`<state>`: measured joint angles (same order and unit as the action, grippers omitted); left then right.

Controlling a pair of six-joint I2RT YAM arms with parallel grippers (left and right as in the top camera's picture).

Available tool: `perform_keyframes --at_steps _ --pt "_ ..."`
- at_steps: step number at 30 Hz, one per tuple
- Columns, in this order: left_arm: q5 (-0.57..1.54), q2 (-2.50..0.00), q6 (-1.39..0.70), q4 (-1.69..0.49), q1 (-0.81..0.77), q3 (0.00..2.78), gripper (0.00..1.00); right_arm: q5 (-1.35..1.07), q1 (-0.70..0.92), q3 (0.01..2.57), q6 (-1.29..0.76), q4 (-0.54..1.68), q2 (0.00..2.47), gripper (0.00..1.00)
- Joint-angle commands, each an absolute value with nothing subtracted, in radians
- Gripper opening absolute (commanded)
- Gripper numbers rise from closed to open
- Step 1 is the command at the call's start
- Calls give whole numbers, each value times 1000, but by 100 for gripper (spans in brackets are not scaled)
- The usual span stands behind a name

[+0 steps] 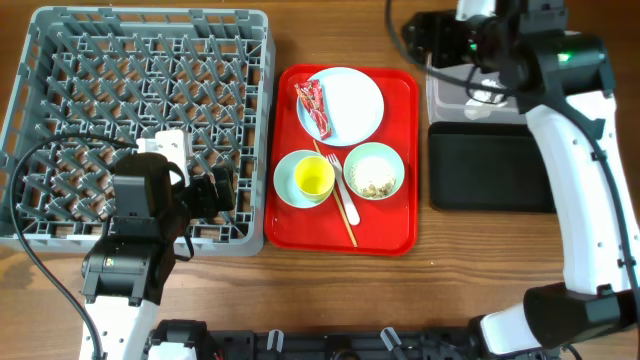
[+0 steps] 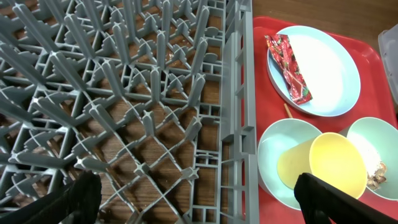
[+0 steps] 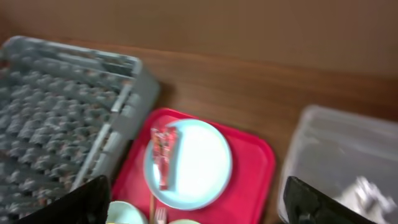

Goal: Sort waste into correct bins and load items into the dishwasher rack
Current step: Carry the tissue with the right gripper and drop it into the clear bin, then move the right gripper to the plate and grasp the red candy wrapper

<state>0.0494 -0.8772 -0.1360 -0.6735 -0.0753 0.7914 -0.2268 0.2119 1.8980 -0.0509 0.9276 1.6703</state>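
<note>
Rack [image 1: 120,90] takes the worktop's left, and the left tool [image 1: 222,190] hangs spread over its near right corner, likely poised to cross to the red tray [image 1: 400,240] beside it. Tub [image 1: 450,110] and black tray [image 1: 490,165] sit at the right to take waste, with the right tool [image 1: 415,40], also spread and holding nothing, beside the tub's far end. On the red tray lie the plate [image 1: 355,100] bearing the wrapper [image 1: 312,108], a bowl [image 1: 288,188] cradling the cup [image 1: 314,177], a second bowl [image 1: 396,160] with scraps [image 1: 375,183], and the fork [image 1: 343,190] between them.
</note>
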Motion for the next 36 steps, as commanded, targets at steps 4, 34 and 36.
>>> perform_keyframes --at_steps 4,34,36 --pt "44 -893 -139 -670 -70 812 100 -207 363 1930 -4 855 1842 90" --pt "44 -900 -139 -670 -70 812 100 -44 513 1929 -210 735 2384 77" --pt "44 -900 -139 -670 -70 812 100 -23 513 1927 -220 740 2393 72"
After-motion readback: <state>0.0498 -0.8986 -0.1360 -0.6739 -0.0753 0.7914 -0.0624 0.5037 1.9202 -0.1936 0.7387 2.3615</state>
